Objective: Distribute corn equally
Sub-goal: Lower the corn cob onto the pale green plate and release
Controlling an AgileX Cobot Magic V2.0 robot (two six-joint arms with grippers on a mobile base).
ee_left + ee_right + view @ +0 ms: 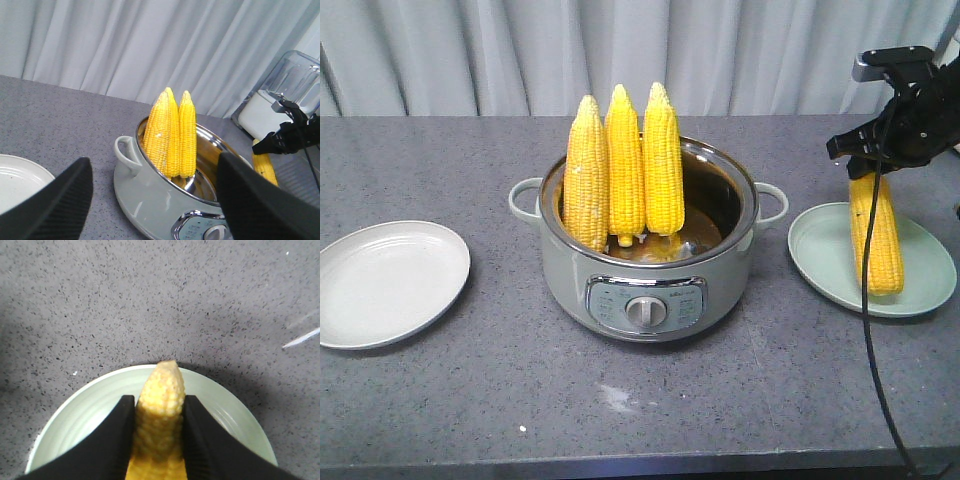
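Right, the held cob is over the pale green plate, which sits at 3 o'clock from the pot. My right hand is clamped on it near the tapered end, one finger on each side, with the pointed tip poking out past the fingertips. The cob's far end reaches down to the plate's surface, but I cannot tell whether it is resting there or just clear of it. The three standing cobs are upright inside the pot, points up, packed side by side and leaning toward its 10 o'clock rim, their tops well above the edge. The pot is mid-table, its dial facing 6 o'clock. At 9 o'clock from it, well apart, lies the white plate with nothing on it. My left hand hangs near that side with its fingers spread wide, gripping nothing. All of this rests on the speckled grey table, with a pale curtain at 12 o'clock and a blender beyond the right hand.
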